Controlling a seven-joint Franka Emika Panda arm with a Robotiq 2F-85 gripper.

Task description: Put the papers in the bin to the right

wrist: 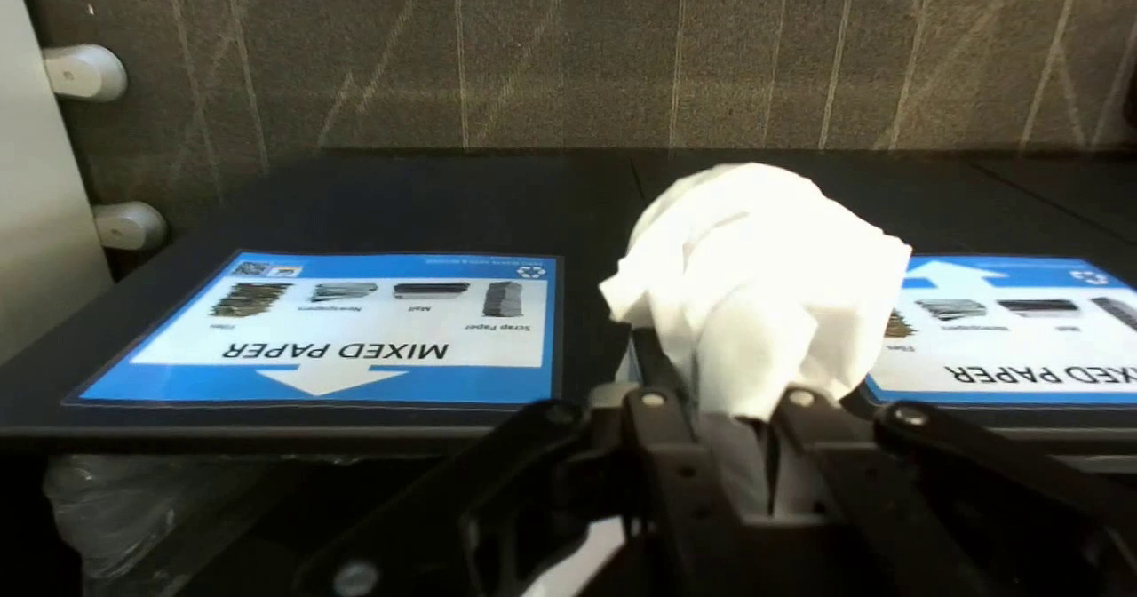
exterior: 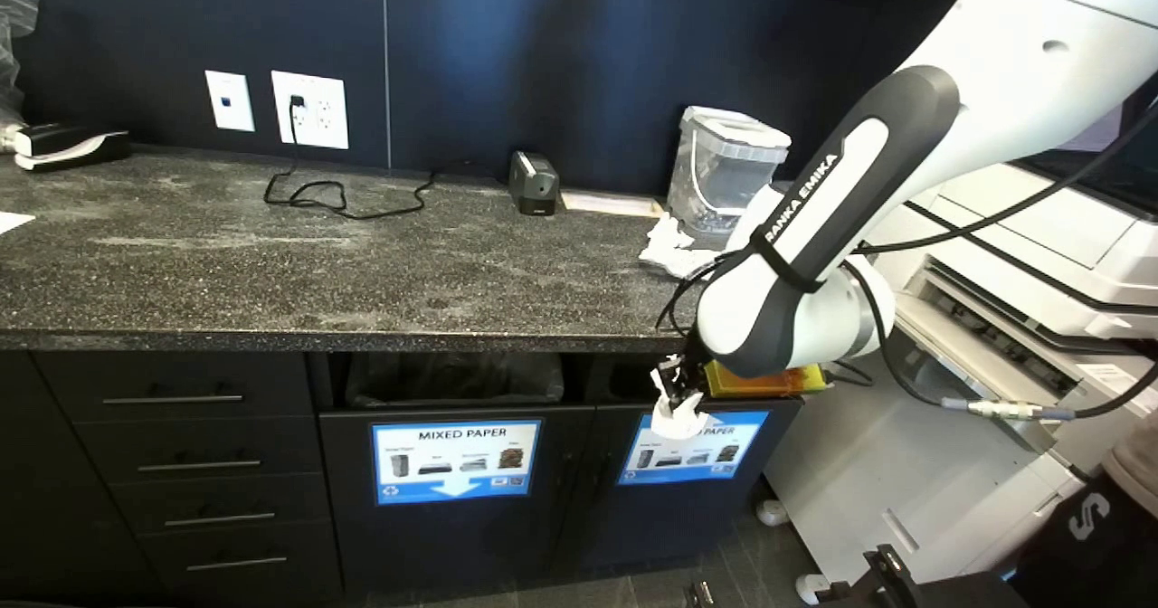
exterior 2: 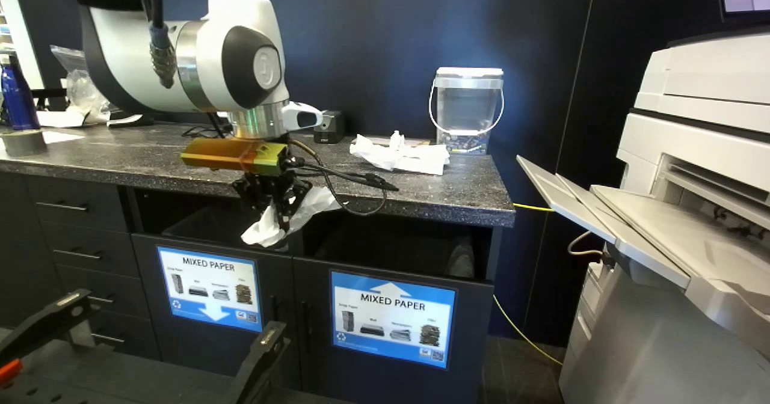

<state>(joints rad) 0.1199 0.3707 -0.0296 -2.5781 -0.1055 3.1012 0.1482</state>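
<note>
Jaws of the black gripper (wrist: 728, 403): clenched on a crumpled white paper wad (wrist: 755, 290). In an exterior view the wad hangs over a dark rectangular bin slot (exterior 2: 391, 244); lowering appears required before release. Further crumpled white papers (exterior 2: 415, 159) rest on the speckled dark countertop (exterior 2: 457, 190).

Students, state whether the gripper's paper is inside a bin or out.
Out: the paper hangs from the gripper, hiding part of a MIXED PAPER label in an exterior view.
</note>
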